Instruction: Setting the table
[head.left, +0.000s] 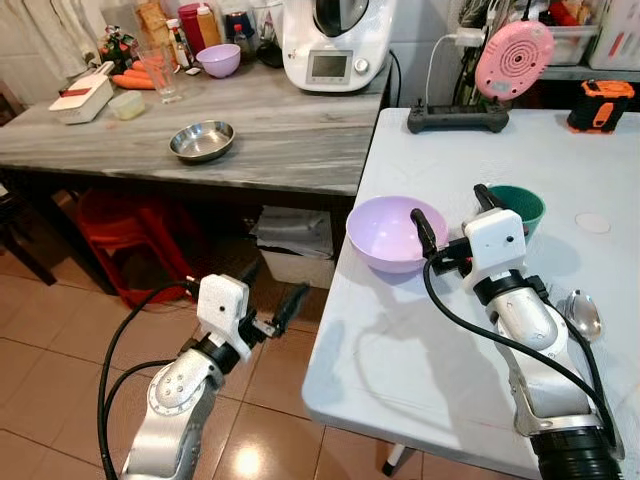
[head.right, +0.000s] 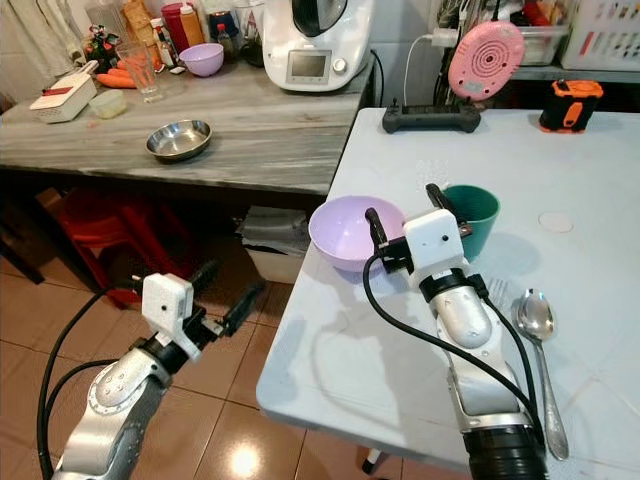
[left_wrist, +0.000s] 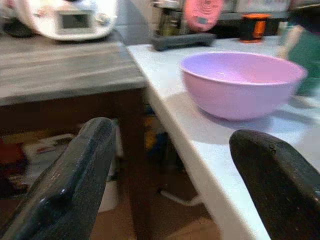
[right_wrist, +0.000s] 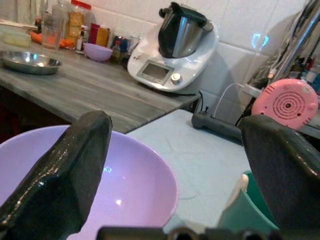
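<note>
No words or labels can be read on anything here.

Closest in, a spoon lies on the white surface by the robot's right arm. Its long handle points back toward the robot and its round end points away.

The left end effector hangs over the tile floor, just off the near left edge of the surface. Its two black fingers are spread wide and hold nothing.

The right end effector is above the surface, between the purple bowl and the green cup. Its fingers are wide apart and empty. One finger is over the bowl's rim and the other is by the cup.

The bowl sits open side up near the left edge of the surface, and the cup stands just beside it. The left wrist view shows the bowl from the side. The right wrist view looks down inside it.

Farther back, a grey wooden surface holds a metal dish, a white kitchen machine and a small purple bowl. A pink round thing hangs at the far end.
</note>
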